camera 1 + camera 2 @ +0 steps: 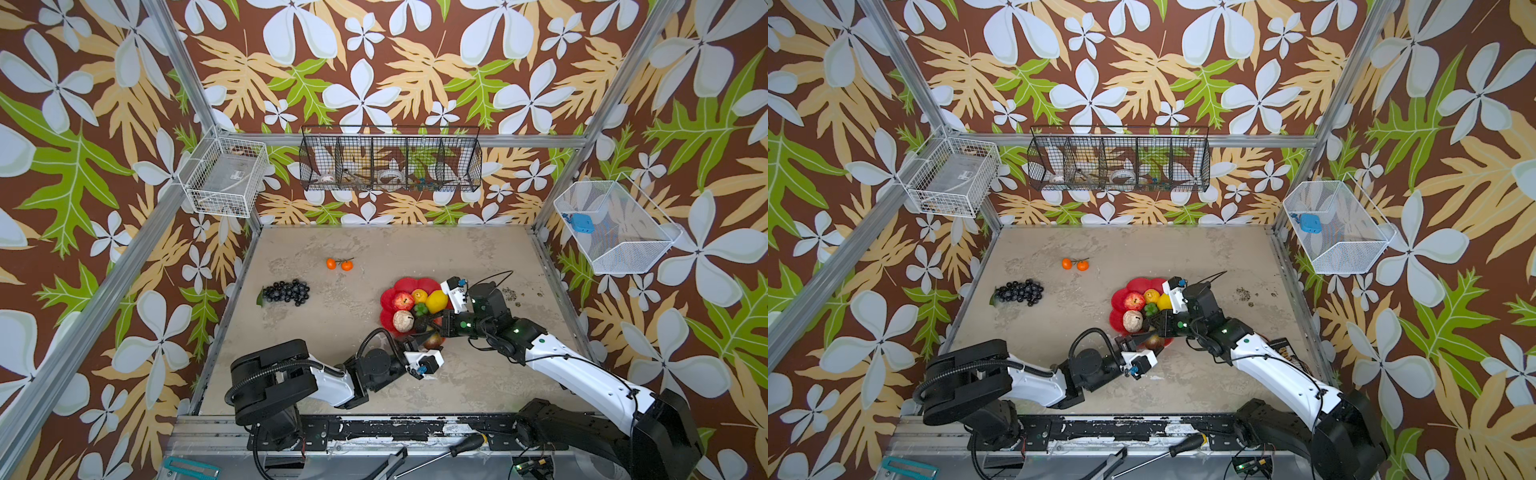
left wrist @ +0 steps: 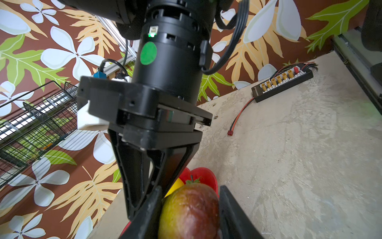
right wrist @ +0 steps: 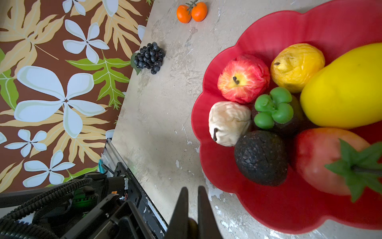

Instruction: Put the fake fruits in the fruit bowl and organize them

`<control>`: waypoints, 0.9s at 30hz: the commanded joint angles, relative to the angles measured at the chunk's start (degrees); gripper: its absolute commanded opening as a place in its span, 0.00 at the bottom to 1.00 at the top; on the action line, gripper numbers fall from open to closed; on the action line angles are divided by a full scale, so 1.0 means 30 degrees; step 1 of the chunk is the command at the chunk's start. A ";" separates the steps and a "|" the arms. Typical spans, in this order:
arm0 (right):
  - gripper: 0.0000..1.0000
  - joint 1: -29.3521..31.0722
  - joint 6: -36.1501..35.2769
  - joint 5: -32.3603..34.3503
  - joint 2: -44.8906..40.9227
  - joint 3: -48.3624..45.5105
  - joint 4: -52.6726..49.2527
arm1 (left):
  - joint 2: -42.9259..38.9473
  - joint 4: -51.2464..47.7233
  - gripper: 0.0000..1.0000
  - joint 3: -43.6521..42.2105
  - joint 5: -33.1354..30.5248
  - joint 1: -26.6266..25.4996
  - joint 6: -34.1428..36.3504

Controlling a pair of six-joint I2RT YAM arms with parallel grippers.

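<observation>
The red scalloped fruit bowl (image 1: pixel 409 284) (image 3: pixel 289 31) holds a red apple (image 3: pixel 241 79), two yellow fruits (image 3: pixel 347 87), a cream lumpy piece (image 3: pixel 227 123), a dark avocado (image 3: pixel 261 158) and a green-topped dark fruit (image 3: pixel 272 107). At the bowl's near rim my left gripper (image 1: pixel 419 340) (image 2: pixel 191 198) is around a red-and-green mango. My right gripper (image 1: pixel 422 322) (image 3: pixel 190 188) hangs shut and empty over the bowl near the cream piece. The black grape bunch (image 1: pixel 286 291) and the two stemmed oranges (image 1: pixel 338 264) lie on the table to the left.
A black wire basket (image 1: pixel 390 160) and two white ones (image 1: pixel 226 178) (image 1: pixel 615 226) hang on the walls. A connector board with a red-black lead (image 2: pixel 283 84) lies on the table by the right wall. A screwdriver (image 1: pixel 465 446) rests on the front rail.
</observation>
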 commanded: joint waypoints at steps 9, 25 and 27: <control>0.01 0.0096 -0.0324 0.0807 -0.0370 0.0184 -0.1411 | 0.0069 0.2137 0.47 -0.0057 -0.1054 0.0121 -0.0062; 0.00 0.0077 -0.0909 0.3256 0.0884 0.0919 -0.0492 | 0.2189 0.2955 0.50 0.0447 -0.1784 0.0771 -0.1019; 0.00 0.0077 -0.0966 0.3620 0.1234 0.0948 -0.0158 | 0.2525 0.3066 0.50 0.0554 -0.1926 0.0891 -0.1052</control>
